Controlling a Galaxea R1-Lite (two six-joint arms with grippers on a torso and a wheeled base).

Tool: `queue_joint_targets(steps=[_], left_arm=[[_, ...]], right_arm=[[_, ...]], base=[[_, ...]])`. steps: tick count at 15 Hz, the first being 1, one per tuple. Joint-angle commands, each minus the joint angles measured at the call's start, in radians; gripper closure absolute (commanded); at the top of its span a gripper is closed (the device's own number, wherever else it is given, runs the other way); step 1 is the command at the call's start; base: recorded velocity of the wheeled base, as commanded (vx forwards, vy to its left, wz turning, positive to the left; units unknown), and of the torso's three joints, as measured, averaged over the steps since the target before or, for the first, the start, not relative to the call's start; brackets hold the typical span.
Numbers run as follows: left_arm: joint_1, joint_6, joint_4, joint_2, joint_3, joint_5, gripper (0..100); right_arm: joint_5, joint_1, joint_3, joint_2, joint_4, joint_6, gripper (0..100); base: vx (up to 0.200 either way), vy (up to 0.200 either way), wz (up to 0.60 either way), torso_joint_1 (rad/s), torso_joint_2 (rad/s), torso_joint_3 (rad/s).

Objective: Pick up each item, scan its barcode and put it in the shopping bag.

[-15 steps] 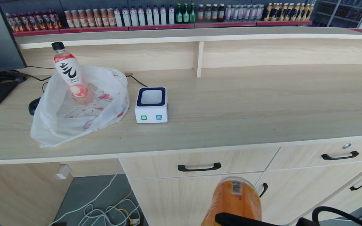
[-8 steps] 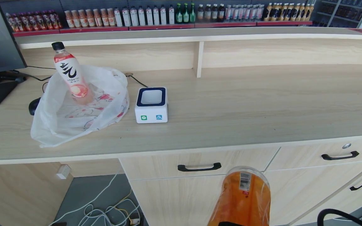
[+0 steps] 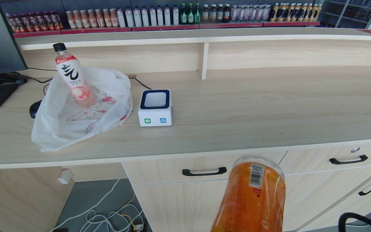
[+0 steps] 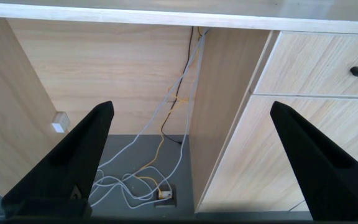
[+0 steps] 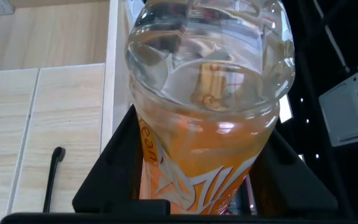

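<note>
Orange drink bottle (image 3: 251,196) gripped in right pincer (image 5: 204,171), left pincer (image 4: 188,155) spread empty; next up, I'd guess, barcode (image 3: 257,175) over scanner (image 3: 155,108).

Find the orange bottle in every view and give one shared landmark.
Head view: orange bottle at the bottom edge, right of centre, in front of the drawers.
Left wrist view: faces the floor cables, away from it.
Right wrist view: centre of the picture, held in the right gripper.
Shared landmark: the black-handled drawers.
</note>
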Motion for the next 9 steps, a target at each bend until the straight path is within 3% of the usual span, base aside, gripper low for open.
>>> queue_joint_targets(steps=[1,9], left_arm=[[0.0,0.0,0.0,0.0,0.0,0.001,0],[0.0,0.0,0.0,0.0,0.0,0.001,0]], right_arm=[[0.001,0.001,-0.001,-0.004,0.0,-0.007,100],[0.001,0.001,-0.005,-0.005,0.0,-0.013,100]], base=[[0.0,0.0,0.0,0.0,0.0,0.0],[0.0,0.0,0.0,0.0,0.0,0.0]])
